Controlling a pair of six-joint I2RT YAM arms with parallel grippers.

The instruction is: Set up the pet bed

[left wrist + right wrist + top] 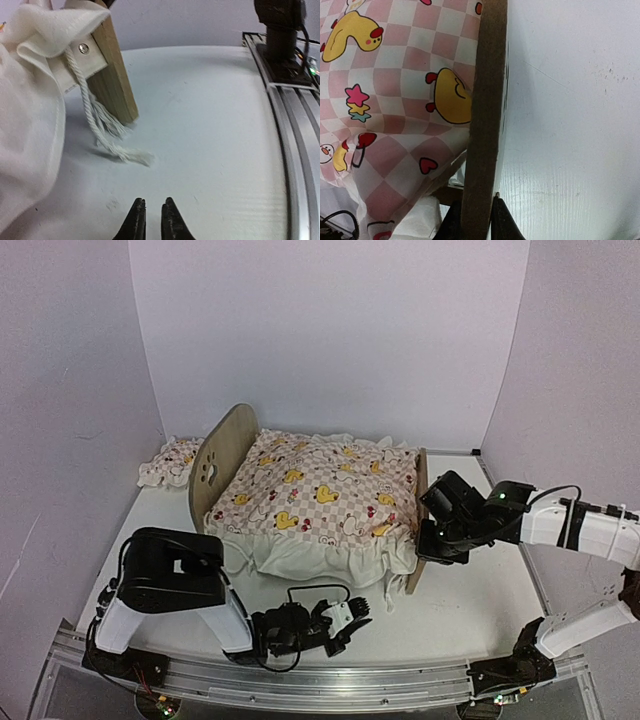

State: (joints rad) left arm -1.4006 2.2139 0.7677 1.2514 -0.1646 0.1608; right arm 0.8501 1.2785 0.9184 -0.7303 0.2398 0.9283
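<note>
White table [210, 125]; right-wrist view alone shows tool [475, 220] clamping pet bed [485, 100].

The pet bed [300, 500] fills the middle of the table [470, 610], its duck-print cover [320, 485] hanging over the near side. Bare table lies open along the front, between the cover's ruffle and the metal rail [330, 680], though the left gripper [345, 620] sits low there. A frayed white cord [107, 132] trails beside the bed's wooden leg [117, 75]. The right gripper [432, 538] pinches the footboard [485, 115], blocking that end. The far left corner holds a small ruffled pillow [170, 460]. The right side is taken up by the right arm.
</note>
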